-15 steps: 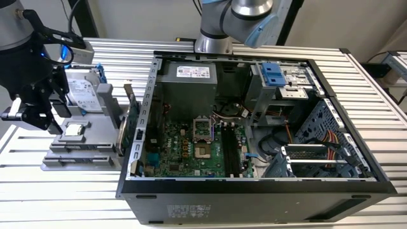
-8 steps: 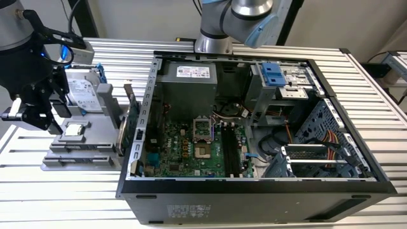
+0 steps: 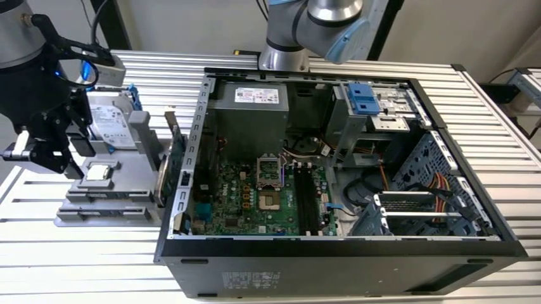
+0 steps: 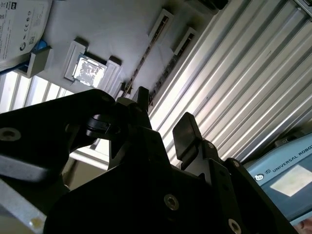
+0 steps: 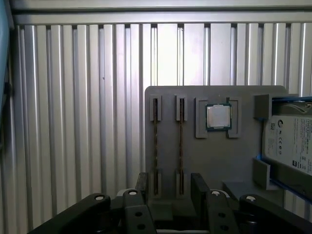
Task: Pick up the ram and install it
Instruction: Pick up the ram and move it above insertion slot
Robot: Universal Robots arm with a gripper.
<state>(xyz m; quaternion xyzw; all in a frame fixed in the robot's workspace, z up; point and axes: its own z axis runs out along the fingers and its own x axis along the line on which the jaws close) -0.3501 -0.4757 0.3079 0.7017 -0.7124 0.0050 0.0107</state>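
Your pincer (image 5: 170, 187) hangs open and empty over the ram sticks (image 5: 181, 141) in a grey holder (image 5: 214, 161).
Nearest you in the first wrist view, its two black fingers (image 5: 142, 184) are spread apart, gripping nothing. Just beyond, the two ram sticks stand on edge in side-by-side slots of the holder. Farther on sit a square processor chip (image 5: 218, 117) and a hard drive (image 5: 292, 141). All of it rests on the ribbed metal counter (image 5: 73, 122), beside an open computer case (image 3: 338, 266) in the exterior view.

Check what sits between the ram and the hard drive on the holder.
A CPU chip in its recess of the gray holder, between the ram and hard drive, in the first wrist view.
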